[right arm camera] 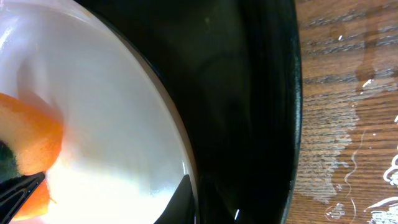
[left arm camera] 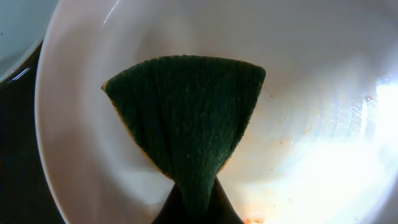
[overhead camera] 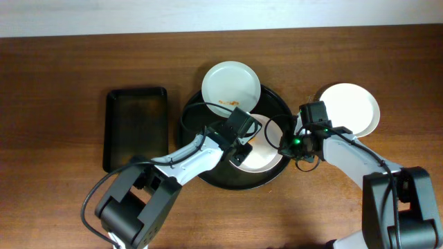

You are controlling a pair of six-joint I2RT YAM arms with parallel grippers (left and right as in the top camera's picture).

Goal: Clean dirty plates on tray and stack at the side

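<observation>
1. The centre plate (overhead camera: 266,160) was seen lying inside the tray (overhead camera: 273,104), towards its right half, partly covered from above by both wrists.
2. Faint orange smears (left arm camera: 283,142) were recorded on the inner surface of this plate in the left wrist view.
3. A green sponge (left arm camera: 186,118) with a yellow-orange edge was shown pressed flat against the plate's bowl.
4. The left gripper (overhead camera: 243,147) was closed on the sponge, which was pinched at its narrow end between the fingers (left arm camera: 196,211).
5. The right gripper (overhead camera: 287,144) was placed at the right rim of the centre plate, with its jaws brought together.
6. In the right wrist view one dark finger (right arm camera: 180,199) was seen on each side of that rim; whether the rim was actually pinched could not be told.
7. The rear plate (overhead camera: 231,86) was positioned across the far rim of the tray, partly on it, and was marked with orange smears (overhead camera: 225,104) near its front edge.
8. The side plate (overhead camera: 353,107) was set on the table (overhead camera: 55,104) just right of the tray, apart from the other two, and no marks could be made out on it.
9. A rectangular black tray (overhead camera: 136,128) was located on the table just left of the round tray.
10. Pale, glossy streaks (right arm camera: 348,155) were noted on the wood beside the round tray's rim in the right wrist view.
</observation>
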